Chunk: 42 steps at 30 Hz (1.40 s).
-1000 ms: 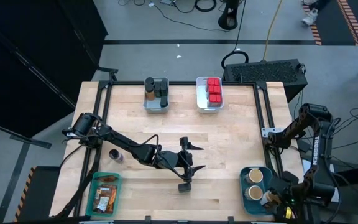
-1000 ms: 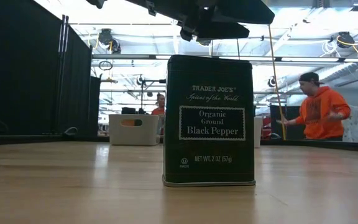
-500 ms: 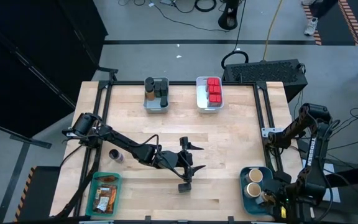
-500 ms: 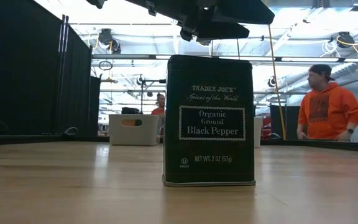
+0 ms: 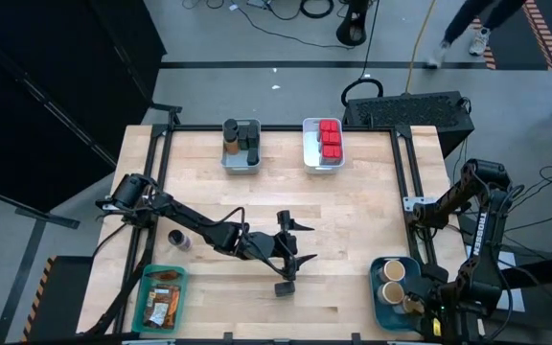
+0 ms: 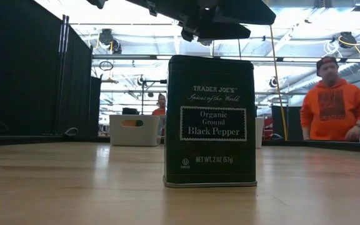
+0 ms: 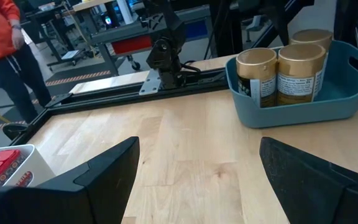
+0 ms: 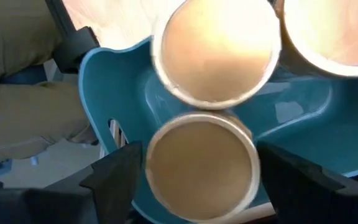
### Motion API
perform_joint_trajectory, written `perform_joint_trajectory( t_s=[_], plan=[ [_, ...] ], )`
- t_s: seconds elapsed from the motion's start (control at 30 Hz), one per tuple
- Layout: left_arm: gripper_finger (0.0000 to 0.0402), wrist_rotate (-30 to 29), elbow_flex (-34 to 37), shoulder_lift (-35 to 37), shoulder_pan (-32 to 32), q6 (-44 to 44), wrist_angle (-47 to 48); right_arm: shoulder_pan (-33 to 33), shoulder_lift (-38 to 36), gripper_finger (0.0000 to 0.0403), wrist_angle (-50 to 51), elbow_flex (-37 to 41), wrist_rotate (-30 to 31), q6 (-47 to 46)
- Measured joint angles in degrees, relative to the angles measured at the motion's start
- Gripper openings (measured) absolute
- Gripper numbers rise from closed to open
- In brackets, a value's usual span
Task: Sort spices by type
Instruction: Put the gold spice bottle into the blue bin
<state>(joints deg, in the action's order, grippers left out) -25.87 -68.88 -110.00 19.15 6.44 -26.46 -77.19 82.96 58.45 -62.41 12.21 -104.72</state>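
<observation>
Standing in the blue bin (image 7: 328, 109) are three tan-topped jars (image 7: 300, 68); both grippers' jaws are spread, empty.

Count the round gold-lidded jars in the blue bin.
3, all upright in the blue bin at the table's front right corner: one jar, a second beside it, a third behind, partly hidden.

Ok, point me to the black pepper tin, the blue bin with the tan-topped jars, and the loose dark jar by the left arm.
black pepper tin (image 6: 211, 122), low view, front label.
blue bin (image 7: 303, 112), left wrist view, front wall.
loose dark jar (image 5: 179, 239), high view, its top.
</observation>
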Motion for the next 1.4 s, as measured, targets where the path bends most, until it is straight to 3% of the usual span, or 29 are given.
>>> perform_joint_trajectory(
  t_s=[0.3, 0.47, 1.4],
  plan=[
    [0.0331, 0.0, 0.0, 0.0, 0.0, 0.0, 0.0, 0.0, 0.0, 0.0289, 0.0, 0.0, -0.6, -1.0],
    [0.0331, 0.0, 0.0, 0.0, 0.0, 0.0, 0.0, 0.1, -0.2, 0.0289, -0.4, -0.1, -4.7, -2.7],
    [0.0331, 0.0, 0.0, 0.0, 0.0, 0.0, 0.0, 5.1, -2.3, 0.029, -1.4, -0.1, -5.0, 3.0]
  ],
)
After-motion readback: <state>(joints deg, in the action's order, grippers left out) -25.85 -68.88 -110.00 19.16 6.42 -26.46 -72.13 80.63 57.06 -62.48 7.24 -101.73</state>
